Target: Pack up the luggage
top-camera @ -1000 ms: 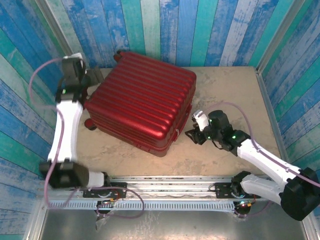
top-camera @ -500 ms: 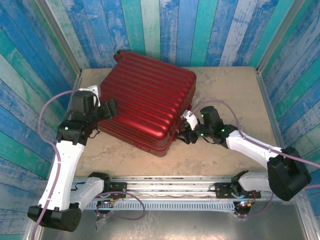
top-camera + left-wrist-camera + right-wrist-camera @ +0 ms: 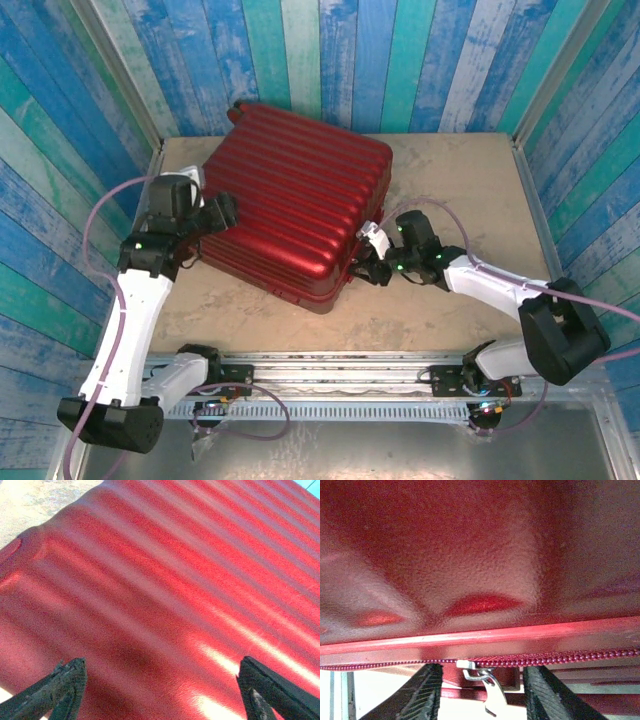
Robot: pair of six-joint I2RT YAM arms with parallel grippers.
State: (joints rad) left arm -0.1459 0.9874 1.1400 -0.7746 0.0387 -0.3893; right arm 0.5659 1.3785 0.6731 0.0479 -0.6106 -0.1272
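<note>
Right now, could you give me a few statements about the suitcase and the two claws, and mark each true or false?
1. The luggage lies shut on the table. True.
2. The left gripper is clamped on a handle. False: its fingers stand apart over the ribbed shell.
3. A silver zipper pull sits between the fingers of the right gripper. True.
4. The luggage is blue. False: it is dark red.

The luggage [image 3: 290,200] has a hard red ribbed shell, glossy with a fine pebbled grain. Its zip pull [image 3: 489,694] looks like bright metal. The table [image 3: 450,180] is matt, mottled beige, stone-like.
</note>
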